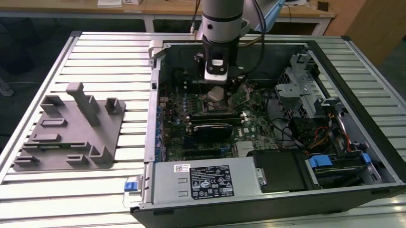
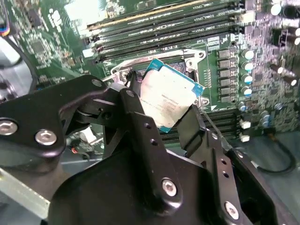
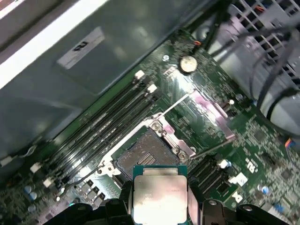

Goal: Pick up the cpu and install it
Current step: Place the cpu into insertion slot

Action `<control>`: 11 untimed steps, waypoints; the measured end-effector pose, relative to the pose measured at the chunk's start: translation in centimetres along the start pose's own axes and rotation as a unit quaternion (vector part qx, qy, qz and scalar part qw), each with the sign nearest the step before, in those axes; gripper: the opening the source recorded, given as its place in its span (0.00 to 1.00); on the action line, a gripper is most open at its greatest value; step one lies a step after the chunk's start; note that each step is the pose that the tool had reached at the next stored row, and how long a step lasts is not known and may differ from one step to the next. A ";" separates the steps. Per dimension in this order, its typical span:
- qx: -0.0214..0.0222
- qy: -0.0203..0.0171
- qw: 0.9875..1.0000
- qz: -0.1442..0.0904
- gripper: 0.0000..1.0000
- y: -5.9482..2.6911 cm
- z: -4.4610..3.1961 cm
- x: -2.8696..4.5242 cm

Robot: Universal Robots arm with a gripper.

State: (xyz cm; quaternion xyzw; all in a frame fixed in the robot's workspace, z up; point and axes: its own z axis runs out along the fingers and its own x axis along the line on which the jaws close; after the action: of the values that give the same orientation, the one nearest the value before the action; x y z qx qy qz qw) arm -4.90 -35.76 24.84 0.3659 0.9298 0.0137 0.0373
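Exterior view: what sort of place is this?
Likely a robotics lab workbench: an open computer case on a slatted metal table, a grey fixture tray beside it, the gripper holding the cpu.

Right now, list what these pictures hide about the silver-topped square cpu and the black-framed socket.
The silver-topped square cpu: underside faces away in both wrist views.
The black-framed socket: second wrist view, cpu and black gripper cover its middle.
Cpu-to-socket gap: exterior view, too small to judge.

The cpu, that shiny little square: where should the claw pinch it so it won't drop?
By two opposite thin edges, coming in over the flat silver top. The cpu is a thin flat square, so opposite edges give parallel faces to pinch. The claw holds it that way, near the socket.
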 end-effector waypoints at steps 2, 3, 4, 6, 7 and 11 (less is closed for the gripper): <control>0.001 -0.001 1.000 0.018 0.55 0.00 0.00 0.00; 0.002 -0.001 1.000 0.027 0.55 0.00 0.01 0.00; 0.002 -0.002 0.999 0.036 0.55 0.00 0.01 0.00; 0.003 -0.003 0.999 0.054 0.55 0.00 0.01 0.00; 0.004 -0.003 0.998 0.064 0.55 0.00 0.01 0.00; 0.006 -0.005 0.995 0.099 0.55 0.00 0.02 0.00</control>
State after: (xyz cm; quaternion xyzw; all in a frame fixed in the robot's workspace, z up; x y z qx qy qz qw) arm -4.90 -35.76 24.83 0.4567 0.8888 0.0100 0.0385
